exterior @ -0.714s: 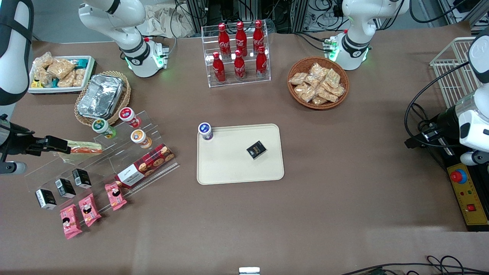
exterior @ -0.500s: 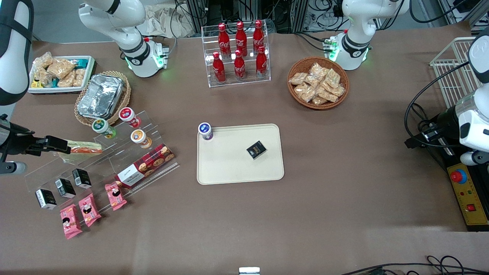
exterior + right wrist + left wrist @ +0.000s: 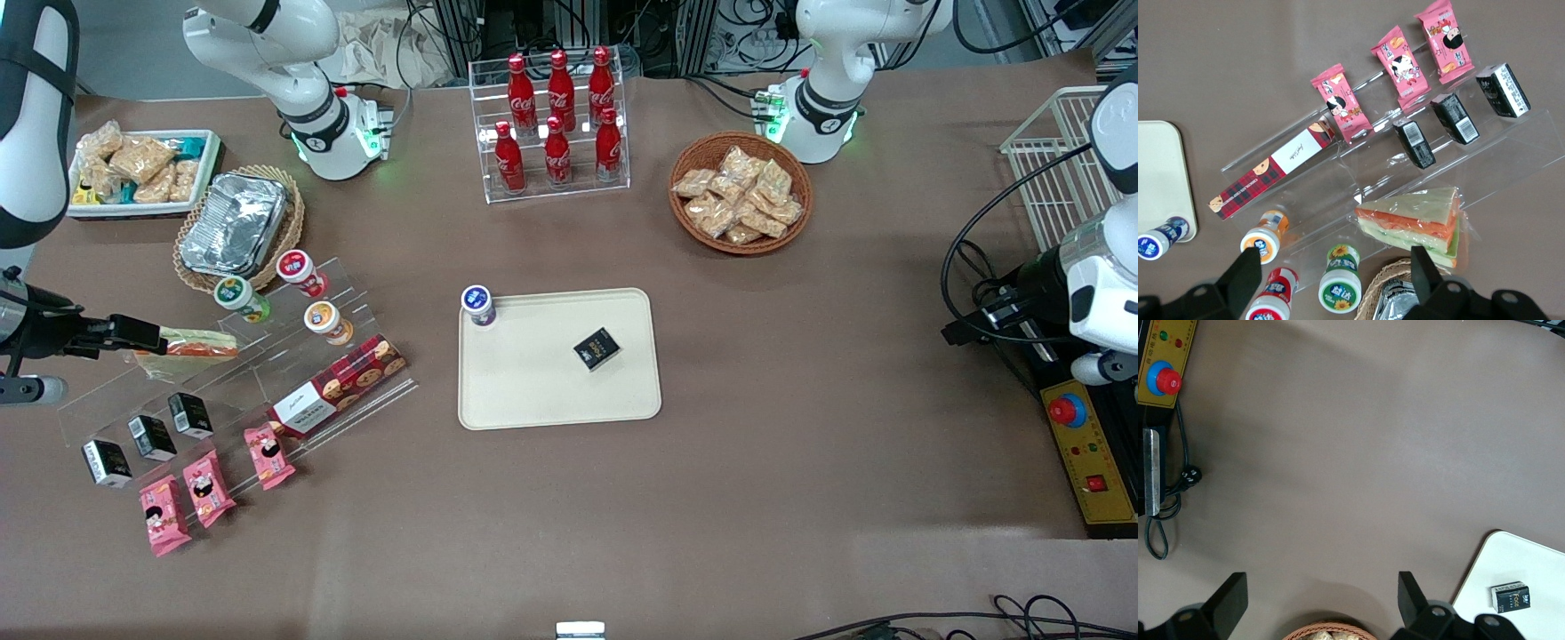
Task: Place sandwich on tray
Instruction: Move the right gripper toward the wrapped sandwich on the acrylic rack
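The sandwich [image 3: 191, 343], a wrapped wedge with pale bread and orange-red and green filling, lies on the upper step of a clear acrylic stand [image 3: 240, 373]. It also shows in the right wrist view [image 3: 1418, 223]. My right gripper [image 3: 142, 336] is open and empty, hovering above the stand's end beside the sandwich without touching it. In the wrist view the gripper [image 3: 1337, 280] spans a green-capped bottle [image 3: 1340, 288], with one finger [image 3: 1425, 273] just by the sandwich's edge. The cream tray [image 3: 533, 391] lies mid-table, also seen in the wrist view [image 3: 1158, 173], and holds a small black box [image 3: 597, 348].
The stand carries capped bottles [image 3: 327, 322], a plaid cookie box [image 3: 338, 387], black boxes [image 3: 151, 436] and pink packets [image 3: 204, 487]. A foil container in a wicker basket [image 3: 236, 224] stands near the sandwich. A blue-capped bottle [image 3: 478, 305] stands at the tray's corner.
The right arm has shifted very slightly; the gripper stays open beside the sandwich. Nothing else has moved.
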